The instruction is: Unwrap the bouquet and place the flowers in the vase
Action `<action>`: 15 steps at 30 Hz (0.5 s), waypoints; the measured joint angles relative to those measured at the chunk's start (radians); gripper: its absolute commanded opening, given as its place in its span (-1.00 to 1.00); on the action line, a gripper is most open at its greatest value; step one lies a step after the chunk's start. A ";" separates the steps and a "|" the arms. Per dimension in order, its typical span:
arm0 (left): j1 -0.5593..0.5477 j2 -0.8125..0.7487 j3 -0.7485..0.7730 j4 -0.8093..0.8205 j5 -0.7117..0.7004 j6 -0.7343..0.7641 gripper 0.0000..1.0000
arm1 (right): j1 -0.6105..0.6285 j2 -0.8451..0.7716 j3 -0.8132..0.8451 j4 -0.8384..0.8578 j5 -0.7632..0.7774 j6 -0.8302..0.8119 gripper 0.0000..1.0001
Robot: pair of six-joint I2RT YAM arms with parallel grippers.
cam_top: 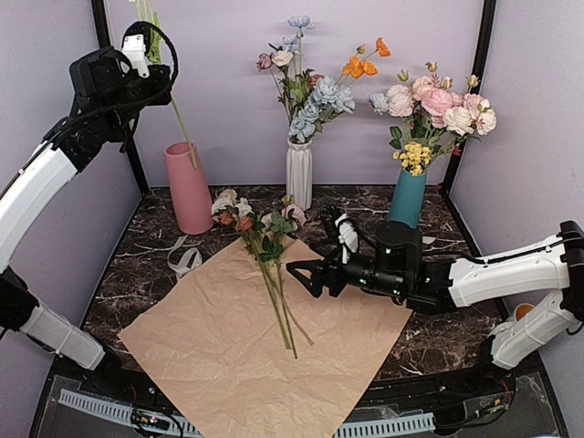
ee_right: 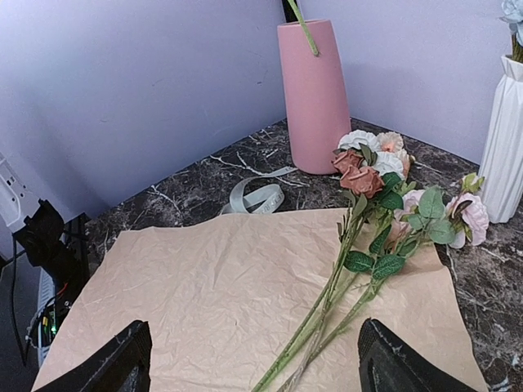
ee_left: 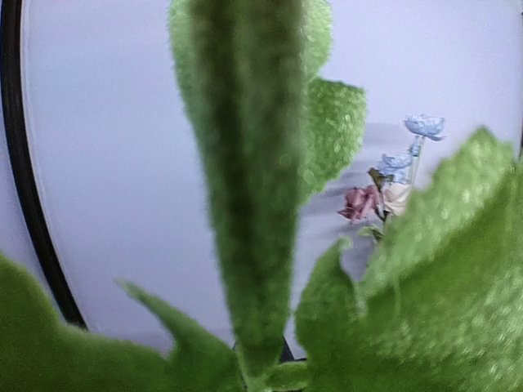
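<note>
Released, the right tool (cam_top: 299,279) faces the flowers (cam_top: 265,246) at its 9 o'clock, stems running 11-to-5; left tool (cam_top: 146,46) clenches a stem (cam_top: 182,123).

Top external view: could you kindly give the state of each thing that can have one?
Tan kraft paper sheet: unwrapped, spread flat.
Cream ribbon: untied, lying loose.
Pink, white and rust flowers: lying on the paper.
Tall pink vase: upright, one stem's end at its mouth.
Long green stem: held upright.
Left pincer: shut on the stem.
Right pincer: open, empty.
</note>
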 measured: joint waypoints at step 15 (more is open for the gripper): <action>0.161 0.158 0.283 -0.007 -0.041 0.108 -1.00 | -0.036 -0.001 -0.048 0.002 0.000 0.010 0.71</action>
